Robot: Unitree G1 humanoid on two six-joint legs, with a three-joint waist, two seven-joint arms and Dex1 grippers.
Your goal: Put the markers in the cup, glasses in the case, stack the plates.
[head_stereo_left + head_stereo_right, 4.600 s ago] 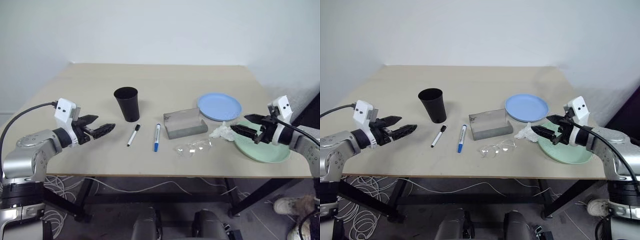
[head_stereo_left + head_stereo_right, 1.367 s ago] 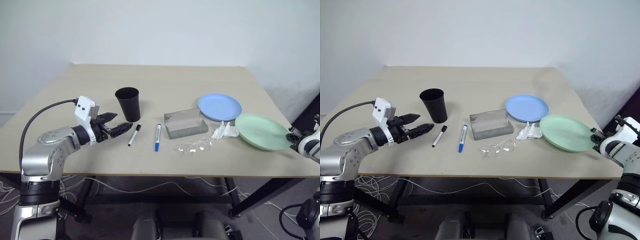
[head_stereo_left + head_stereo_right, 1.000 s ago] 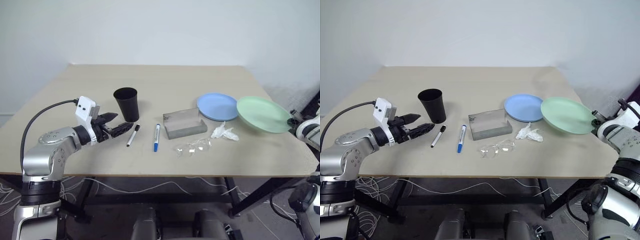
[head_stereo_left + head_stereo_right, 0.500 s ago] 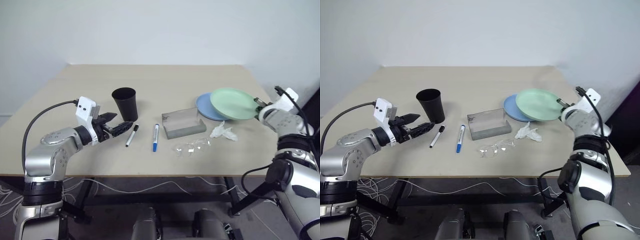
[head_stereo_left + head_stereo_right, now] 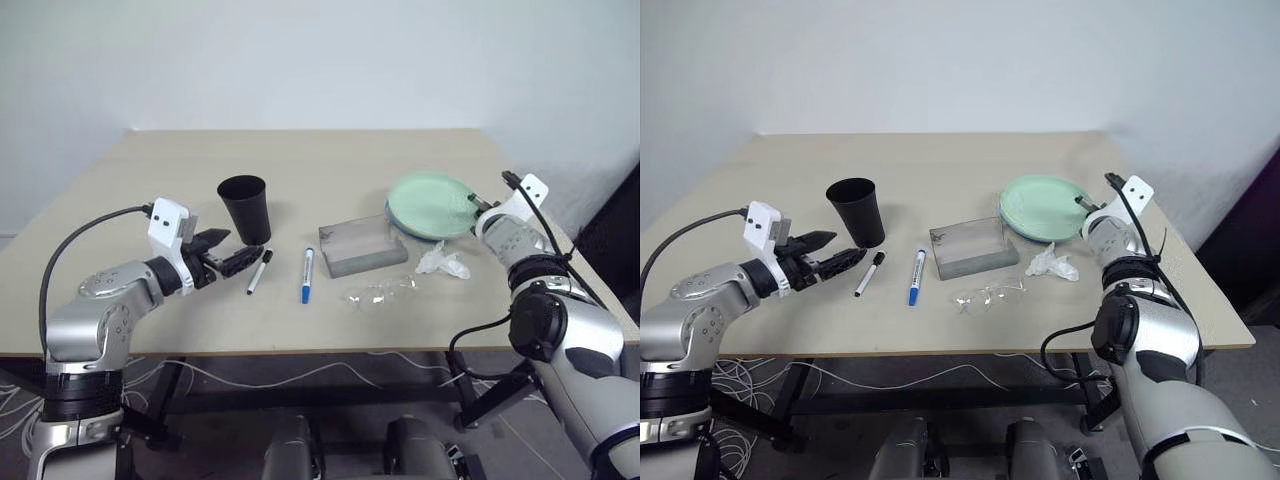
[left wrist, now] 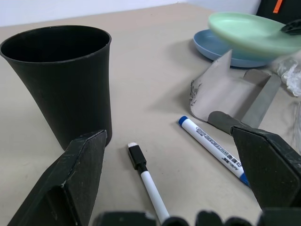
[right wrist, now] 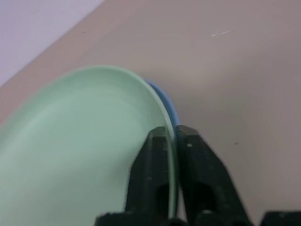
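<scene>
The mint green plate (image 5: pixel 430 192) hangs over the light blue plate (image 6: pixel 221 47), whose edge peeks out beneath it. My right gripper (image 5: pixel 478 203) is shut on the green plate's right rim, one finger (image 7: pixel 153 155) on each side of it. The black cup (image 5: pixel 244 207) stands left of centre. In front of it lie the black-capped marker (image 5: pixel 257 272) and the blue-capped marker (image 5: pixel 306 275). My left gripper (image 5: pixel 235 258) is open, just left of the black marker. The grey case (image 5: pixel 362 245) lies open. The clear glasses (image 5: pixel 378 293) lie in front of it.
A crumpled white tissue (image 5: pixel 443 263) lies between the glasses and the plates. The table's (image 5: pixel 300 160) right edge runs just beyond my right arm, and its front edge is close in front of the markers and glasses.
My right gripper has carried the green plate leftward from the table's right edge to over the blue plate. The left gripper has stayed beside the black marker.
</scene>
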